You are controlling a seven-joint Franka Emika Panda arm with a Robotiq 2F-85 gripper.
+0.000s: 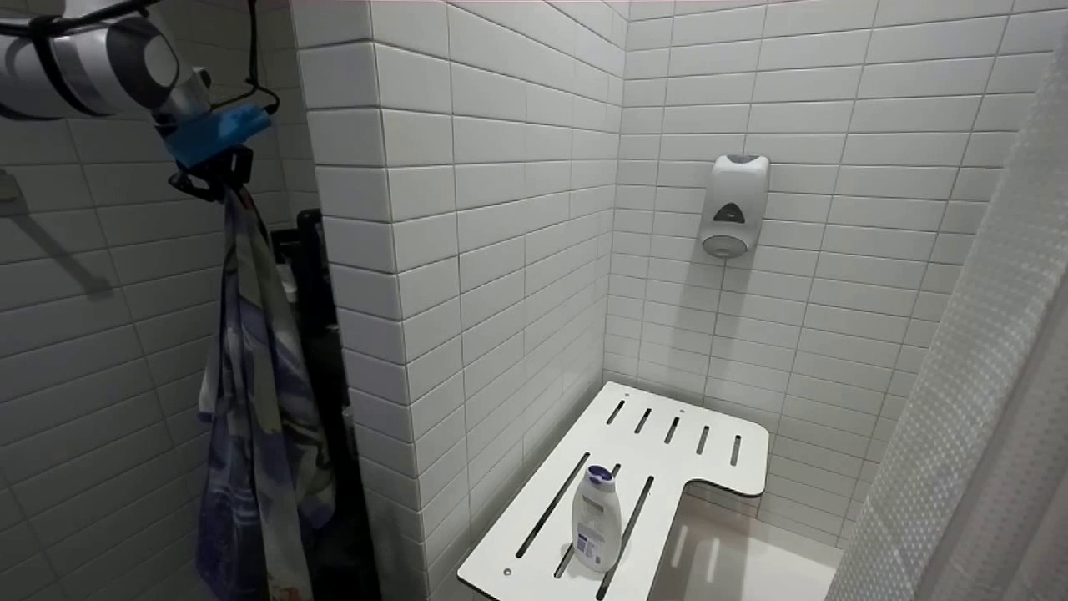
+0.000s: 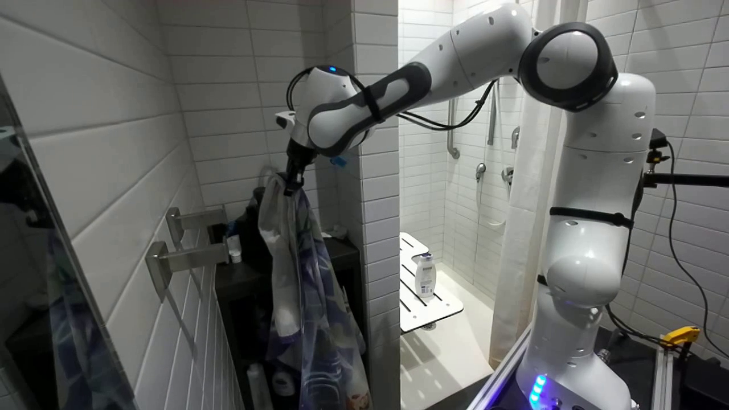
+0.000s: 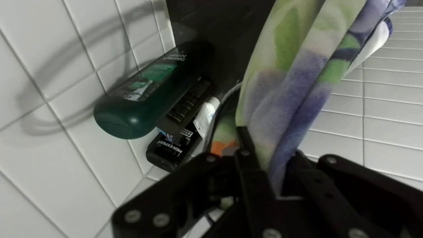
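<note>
A towel patterned in purple, green and white (image 2: 327, 296) hangs in long folds from my gripper (image 2: 295, 183) in both exterior views. In the wrist view the bunched cloth of the towel (image 3: 287, 76) runs up between the black fingers (image 3: 245, 140), and the gripper (image 3: 269, 145) is shut on it. Its lower end runs out of the picture in an exterior view, where the towel (image 1: 263, 401) hangs beside the tiled corner, below the gripper (image 1: 219, 177). The part of the cloth deep between the fingers is hidden.
Two metal wall brackets (image 2: 193, 259) jut out left of the towel. Behind it stands a dark shelf (image 2: 245, 279) with toiletries, among them a green bottle (image 3: 138, 99). A tiled pillar (image 2: 379, 228) separates a shower bench (image 1: 576, 492) bearing a white bottle (image 1: 596, 526).
</note>
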